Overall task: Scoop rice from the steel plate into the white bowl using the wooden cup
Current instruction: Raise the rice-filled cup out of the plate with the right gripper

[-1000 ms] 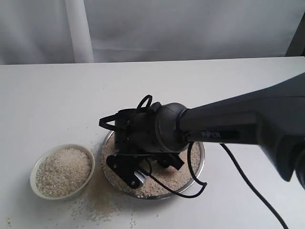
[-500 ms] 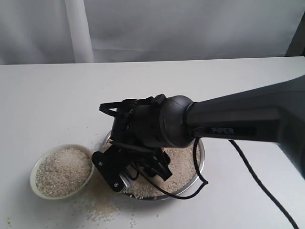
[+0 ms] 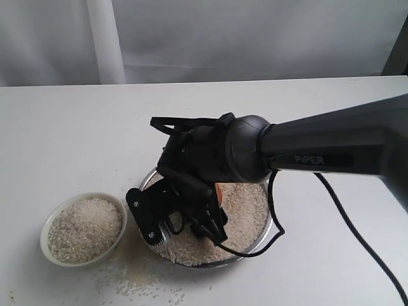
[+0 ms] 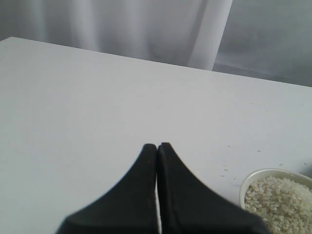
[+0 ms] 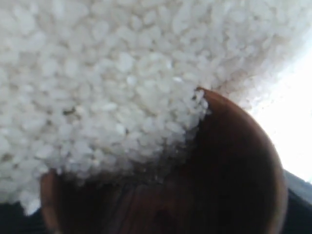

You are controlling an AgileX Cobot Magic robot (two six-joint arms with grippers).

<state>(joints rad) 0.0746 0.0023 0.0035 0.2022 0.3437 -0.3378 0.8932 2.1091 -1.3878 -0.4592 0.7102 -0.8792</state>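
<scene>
our right gripper [image 3: 211,205] grips the wooden cup [image 5: 214,185], its mouth dug into the rice [image 5: 97,73] on the steel plate [image 3: 197,264]. our left gripper [image 4: 157,148] is pressed closed, holding nothing, near the white bowl [image 4: 253,176].

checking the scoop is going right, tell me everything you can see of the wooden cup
The wooden cup is reddish-brown, smooth and rounded, with faint grain. It is tipped over, its rim pushed into the rice on the steel plate, and grains are heaped across its mouth. The right gripper seems to hold it, hiding all but an orange sliver of it in the exterior view.
</scene>
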